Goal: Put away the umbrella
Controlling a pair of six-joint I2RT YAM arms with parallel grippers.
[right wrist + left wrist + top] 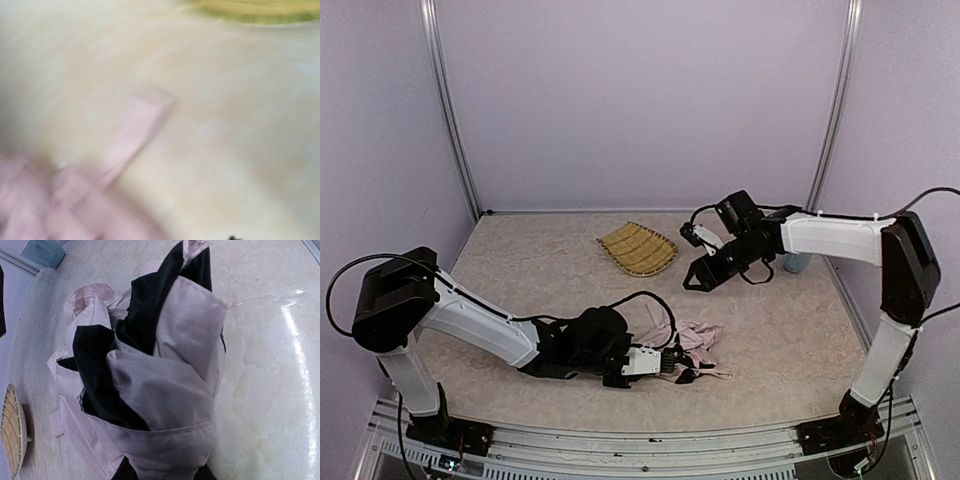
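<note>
The umbrella lies collapsed on the table near the front, a crumpled heap of pale pink fabric with black folds. My left gripper reaches in low from the left and is shut on the bunched canopy. In the left wrist view the umbrella fills the frame, and the dark fingers show on either side of the fabric at the bottom edge. My right gripper hangs open and empty above the table, behind the umbrella. The right wrist view is blurred, showing pink umbrella fabric at lower left.
A woven bamboo tray sits at the back centre, and its rim shows at the top of the right wrist view. A pale blue object stands by the right wall. Pale walls close off three sides.
</note>
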